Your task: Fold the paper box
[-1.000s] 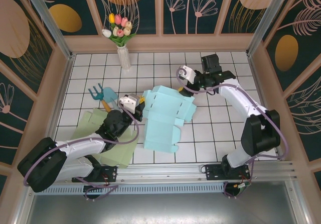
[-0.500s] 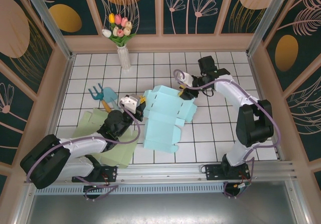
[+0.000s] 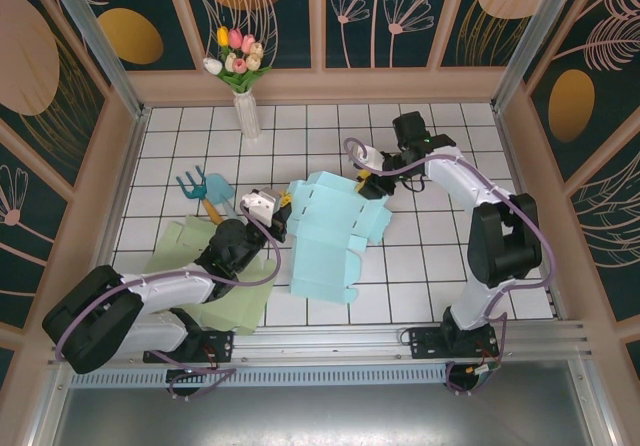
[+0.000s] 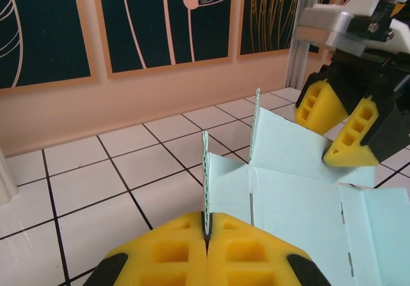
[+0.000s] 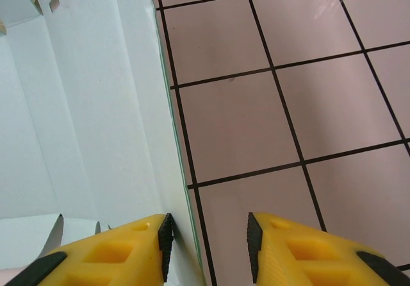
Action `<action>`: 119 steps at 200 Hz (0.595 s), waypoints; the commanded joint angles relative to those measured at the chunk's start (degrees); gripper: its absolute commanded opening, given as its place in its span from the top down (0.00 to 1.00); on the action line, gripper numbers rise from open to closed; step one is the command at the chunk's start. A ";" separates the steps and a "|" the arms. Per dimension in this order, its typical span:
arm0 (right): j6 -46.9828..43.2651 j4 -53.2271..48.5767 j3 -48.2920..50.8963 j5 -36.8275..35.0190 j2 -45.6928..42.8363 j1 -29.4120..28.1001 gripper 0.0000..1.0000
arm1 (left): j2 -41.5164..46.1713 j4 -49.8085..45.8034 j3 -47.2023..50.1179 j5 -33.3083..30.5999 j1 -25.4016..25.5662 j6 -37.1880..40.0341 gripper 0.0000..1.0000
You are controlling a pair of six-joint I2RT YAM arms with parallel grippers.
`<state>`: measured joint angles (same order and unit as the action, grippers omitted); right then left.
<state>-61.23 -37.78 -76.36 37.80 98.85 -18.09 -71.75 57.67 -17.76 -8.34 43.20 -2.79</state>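
Nearest the arm bases, we are seeing a green sheet [image 3: 220, 281] lying flat on the tiled table [image 3: 430, 266], with the left arm stretching across it. Just past it, the left gripper [image 3: 284, 208] is pinching the box [image 3: 330, 231] at its left edge. In the wrist view we are looking at its yellow pads [image 4: 173, 254] pressing together, with an upright flap of the light-blue card trapped between them and no gap showing.

The box is lying mid-table between the two grippers and is mostly unfolded. Its long panel is reaching toward the near edge, just beside the sheet, and its far end is rising into low walls.

At the box's far right corner, the right gripper [image 3: 368, 184] is standing partly open. From its own camera we are seeing its fingers [image 5: 115, 254] spread apart with bare tile showing between them. The thin edge of a box wall is running up through that gap, close beside the finger on the box side. We cannot tell whether that finger is touching the card.

Farther left, a blue rake [image 3: 197, 184] is lying on the tiles by the sheet's far edge. By the back wall, a white vase [image 3: 247, 116] of tulips [image 3: 235, 56] is standing upright.
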 commanded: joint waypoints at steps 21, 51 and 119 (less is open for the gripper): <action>-2.15 -3.52 -1.08 3.01 1.77 0.13 0.65 | 3.65 2.73 0.77 -0.27 0.04 0.33 1.00; -1.73 -4.46 -1.97 1.81 2.09 -0.06 0.91 | 5.11 3.34 1.67 -0.58 0.04 -0.46 1.00; 3.84 -4.89 -2.33 -7.48 -2.29 -1.96 1.00 | 2.66 -1.56 -0.94 -14.20 0.04 -6.17 0.79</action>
<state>-61.71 -41.63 -76.90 36.60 100.05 -19.57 -68.75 56.66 -16.91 -13.06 43.20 -4.49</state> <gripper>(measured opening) 0.075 0.167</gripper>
